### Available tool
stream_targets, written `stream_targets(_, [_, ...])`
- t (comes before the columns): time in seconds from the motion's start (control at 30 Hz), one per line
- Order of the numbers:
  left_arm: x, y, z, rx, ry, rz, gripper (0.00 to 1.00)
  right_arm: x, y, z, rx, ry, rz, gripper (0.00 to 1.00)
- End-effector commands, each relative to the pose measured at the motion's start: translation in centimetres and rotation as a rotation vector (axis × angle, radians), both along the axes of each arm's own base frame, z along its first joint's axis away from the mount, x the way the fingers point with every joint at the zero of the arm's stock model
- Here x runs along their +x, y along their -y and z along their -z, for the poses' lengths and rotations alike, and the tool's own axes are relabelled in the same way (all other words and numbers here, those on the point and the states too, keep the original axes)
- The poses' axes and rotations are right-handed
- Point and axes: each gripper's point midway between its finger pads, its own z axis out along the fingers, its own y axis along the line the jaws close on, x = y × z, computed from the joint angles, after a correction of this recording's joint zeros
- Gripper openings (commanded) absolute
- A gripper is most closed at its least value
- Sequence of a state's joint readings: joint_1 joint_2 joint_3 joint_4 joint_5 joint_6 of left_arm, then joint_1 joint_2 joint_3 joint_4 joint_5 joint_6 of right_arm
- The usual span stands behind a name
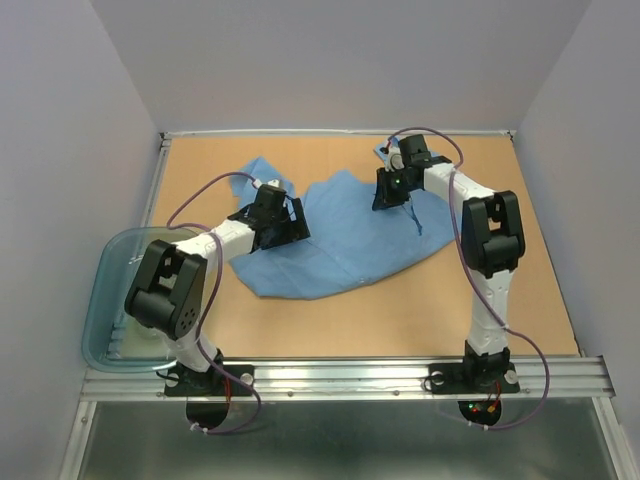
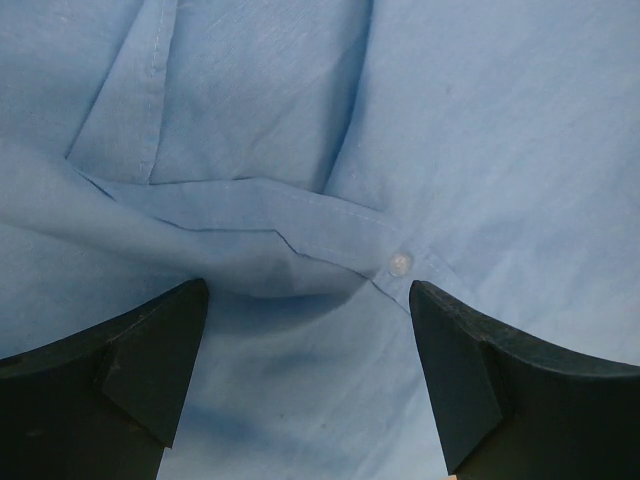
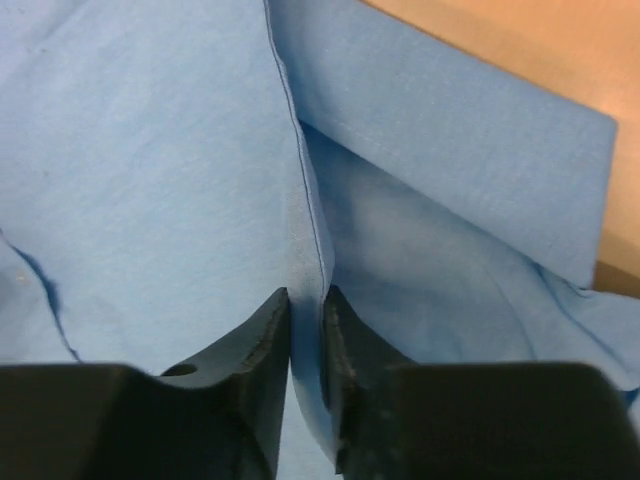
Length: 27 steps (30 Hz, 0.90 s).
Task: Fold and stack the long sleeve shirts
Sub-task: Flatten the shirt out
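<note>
Mid-table point(image 1: 510, 300): one shirt point(image 1: 340, 245), thin light blue weave, rumpled; one white button point(image 2: 399, 262). Left gripper point(image 2: 308, 300) jaws wide over cloth. Right gripper point(image 3: 306, 305) pinches a stitched fold.

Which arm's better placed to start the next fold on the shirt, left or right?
Right, probably. The right claw is shut on an edge of the shirt, ready to pull. The left claw is open over it, gripping nothing.
</note>
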<state>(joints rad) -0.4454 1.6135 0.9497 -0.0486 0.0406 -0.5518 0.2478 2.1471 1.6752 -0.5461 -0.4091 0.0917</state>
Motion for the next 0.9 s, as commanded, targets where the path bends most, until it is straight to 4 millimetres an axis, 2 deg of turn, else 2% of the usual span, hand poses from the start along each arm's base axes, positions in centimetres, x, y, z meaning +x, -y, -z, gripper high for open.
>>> stream_targets(0.0, [1.7, 0.6, 0.7, 0.002, 0.014, -0.022, 0.94, 0.2, -0.9, -4.2, 0.079, 0.105, -0.059, 0.14])
stream_targets(0.03, [2.0, 0.8, 1.6, 0.013, -0.004, -0.016, 0.93, 0.2, -0.4, -4.9, 0.061, 0.124, -0.044, 0.03])
stream_targets(0.07, [3.6, 1.5, 0.5, 0.000, 0.024, -0.015, 0.93, -0.1, -0.2, -7.7, 0.062, 0.183, -0.039, 0.01])
stream_targets(0.1, [4.3, 1.8, 0.4, 0.012, 0.027, -0.005, 0.93, -0.4, 0.1, -8.5, 0.054, 0.202, -0.034, 0.00])
stream_targets(0.13, [4.9, 2.0, 1.5, 0.029, 0.003, -0.001, 0.93, -0.8, 0.4, -10.1, 0.055, 0.236, -0.031, 0.00])
stream_targets(0.17, [7.2, 2.9, -0.6, 0.024, 0.048, 0.011, 0.93, -1.8, 0.5, -13.0, 0.074, 0.291, -0.038, 0.01])
stream_targets(0.2, [8.3, 3.4, -1.1, 0.024, 0.061, 0.014, 0.93, -2.4, 0.3, -15.3, 0.095, 0.335, -0.046, 0.01])
stream_targets(0.23, [9.4, 4.0, 0.0, 0.036, 0.043, 0.026, 0.93, -3.7, 0.1, -16.0, 0.123, 0.335, -0.066, 0.01])
stream_targets(0.27, [12.3, 5.4, -3.2, 0.003, 0.118, 0.029, 0.93, -5.2, -0.2, -18.9, 0.155, 0.392, -0.085, 0.01])
stream_targets(0.3, [13.4, 6.0, -3.9, -0.001, 0.129, 0.038, 0.93, -6.3, -0.7, -19.6, 0.181, 0.393, -0.102, 0.01])
stream_targets(0.33, [14.4, 6.9, -2.8, -0.003, 0.114, 0.064, 0.93, -7.8, -1.2, -19.3, 0.200, 0.372, -0.123, 0.00])
stream_targets(0.37, [15.6, 7.6, -3.7, -0.017, 0.136, 0.075, 0.93, -9.2, -2.1, -19.7, 0.221, 0.370, -0.153, 0.01])
stream_targets(0.4, [18.2, 9.1, -7.8, -0.061, 0.227, 0.085, 0.93, -11.4, -4.4, -19.8, 0.235, 0.363, -0.215, 0.01])
stream_targets(0.43, [18.7, 9.8, -7.6, -0.071, 0.218, 0.110, 0.93, -13.3, -5.2, -19.3, 0.227, 0.350, -0.232, 0.01])
stream_targets(0.47, [19.5, 10.4, -9.3, -0.092, 0.252, 0.119, 0.93, -14.7, -6.5, -18.8, 0.224, 0.336, -0.260, 0.01])
stream_targets(0.5, [20.5, 11.0, -12.8, -0.125, 0.324, 0.123, 0.93, -17.7, -9.5, -18.4, 0.247, 0.307, -0.335, 0.00])
stream_targets(0.53, [20.7, 10.9, -15.5, -0.136, 0.377, 0.123, 0.93, -19.3, -10.7, -17.6, 0.252, 0.282, -0.360, 0.01])
stream_targets(0.57, [20.5, 10.4, -16.7, -0.133, 0.404, 0.115, 0.93, -22.0, -12.4, -15.4, 0.238, 0.228, -0.406, 0.04])
stream_targets(0.6, [20.1, 9.2, -21.0, -0.147, 0.490, 0.085, 0.93, -22.9, -13.3, -14.6, 0.245, 0.211, -0.397, 0.07])
stream_targets(0.67, [19.0, 7.1, -23.9, -0.157, 0.553, 0.040, 0.93, -24.0, -14.0, -12.1, 0.197, 0.170, -0.394, 0.28])
stream_targets(0.7, [18.0, 6.0, -22.0, -0.153, 0.527, 0.013, 0.93, -25.1, -14.4, -11.2, 0.182, 0.146, -0.409, 0.36])
stream_targets(0.73, [16.3, 3.7, -25.7, -0.171, 0.593, -0.035, 0.93, -25.3, -14.4, -11.0, 0.174, 0.148, -0.410, 0.50])
stream_targets(0.77, [14.8, 2.9, -23.1, -0.157, 0.541, -0.044, 0.93, -25.5, -14.3, -11.2, 0.175, 0.150, -0.409, 0.55])
stream_targets(0.8, [14.0, 1.2, -23.2, -0.120, 0.554, -0.098, 0.93, -25.3, -13.9, -11.3, 0.165, 0.165, -0.394, 0.59])
stream_targets(0.83, [12.7, 0.6, -23.4, -0.116, 0.555, -0.101, 0.93, -25.0, -13.5, -11.8, 0.155, 0.189, -0.368, 0.64])
stream_targets(0.87, [10.6, -0.1, -25.6, -0.140, 0.590, -0.105, 0.93, -24.6, -13.0, -12.3, 0.142, 0.213, -0.339, 0.71])
